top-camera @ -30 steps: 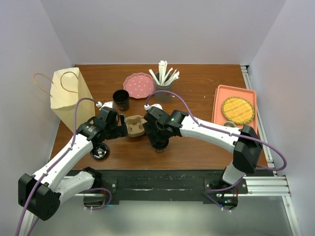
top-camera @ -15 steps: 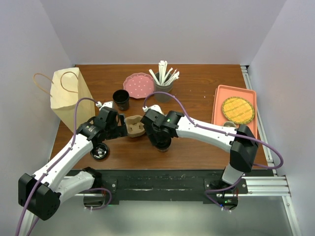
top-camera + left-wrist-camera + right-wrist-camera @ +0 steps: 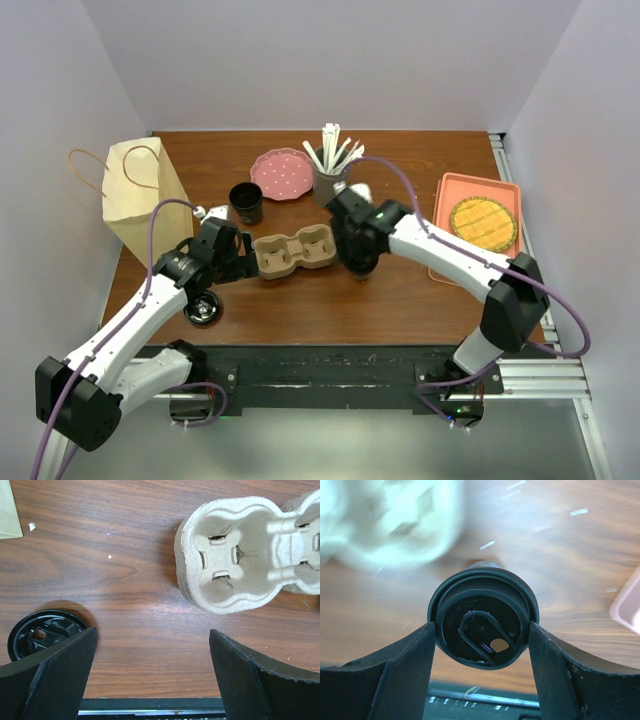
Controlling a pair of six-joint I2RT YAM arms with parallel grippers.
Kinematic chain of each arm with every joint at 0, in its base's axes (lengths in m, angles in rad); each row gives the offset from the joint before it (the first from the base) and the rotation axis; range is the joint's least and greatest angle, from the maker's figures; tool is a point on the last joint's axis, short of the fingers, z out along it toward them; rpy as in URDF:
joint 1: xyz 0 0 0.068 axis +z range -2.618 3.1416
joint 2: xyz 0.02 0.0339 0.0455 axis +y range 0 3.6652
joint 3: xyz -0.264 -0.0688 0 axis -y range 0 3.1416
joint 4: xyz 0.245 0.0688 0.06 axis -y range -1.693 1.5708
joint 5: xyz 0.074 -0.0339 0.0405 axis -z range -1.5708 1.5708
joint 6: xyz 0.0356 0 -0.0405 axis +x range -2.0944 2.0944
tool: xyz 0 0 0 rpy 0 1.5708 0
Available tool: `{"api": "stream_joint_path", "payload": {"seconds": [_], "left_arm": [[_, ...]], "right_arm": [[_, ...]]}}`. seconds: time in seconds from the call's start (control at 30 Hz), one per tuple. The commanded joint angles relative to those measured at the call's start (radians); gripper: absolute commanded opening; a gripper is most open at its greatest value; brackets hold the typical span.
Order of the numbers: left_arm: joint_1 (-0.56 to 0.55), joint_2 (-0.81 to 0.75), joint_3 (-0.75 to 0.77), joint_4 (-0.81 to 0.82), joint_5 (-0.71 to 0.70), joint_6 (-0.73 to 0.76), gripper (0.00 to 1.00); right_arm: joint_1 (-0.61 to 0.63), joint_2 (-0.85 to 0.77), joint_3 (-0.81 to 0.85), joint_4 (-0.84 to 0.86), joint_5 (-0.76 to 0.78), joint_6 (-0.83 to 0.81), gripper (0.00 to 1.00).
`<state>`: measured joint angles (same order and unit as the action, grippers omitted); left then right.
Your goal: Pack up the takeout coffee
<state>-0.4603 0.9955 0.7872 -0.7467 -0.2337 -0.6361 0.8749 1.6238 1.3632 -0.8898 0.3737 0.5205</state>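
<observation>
Clamped on the takeout coffee (image 3: 484,617), the right claw (image 3: 481,630) is swinging it to just beside the right end of the cup carrier (image 3: 295,252), baring both wells for loading, while the left claw (image 3: 152,640) is hovering spread apart.

My left gripper (image 3: 152,632) stands wide over bare counter (image 3: 125,580). The loose lid (image 3: 40,635) lies well below its left finger, and the cardboard carrier (image 3: 235,565) sits just ahead to the right. Just past the carrier, my right gripper (image 3: 481,625), clamped on the takeout coffee (image 3: 482,635), fills the lane. Behind stand the plain cup (image 3: 245,203), plate (image 3: 282,172) and stick holder (image 3: 330,185). The paper bag (image 3: 135,195) walls the left and the orange tray (image 3: 447,195) the right. The near strip of counter is open.
</observation>
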Motion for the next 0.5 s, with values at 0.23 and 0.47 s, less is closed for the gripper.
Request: {"api": "stream_joint_path", "payload": {"seconds": [0.23, 0.47], "left_arm": [[0.003, -0.038, 0.066, 0.012, 0.023, -0.005, 0.98], [0.003, -0.034, 0.118, -0.009, 0.039, 0.006, 0.97]], "right_arm": [[-0.522, 0.045, 0.109, 0.166, -0.039, -0.172, 0.63], [-0.674, 0.209, 0.272, 0.181, -0.093, -0.182, 0.64]]}}
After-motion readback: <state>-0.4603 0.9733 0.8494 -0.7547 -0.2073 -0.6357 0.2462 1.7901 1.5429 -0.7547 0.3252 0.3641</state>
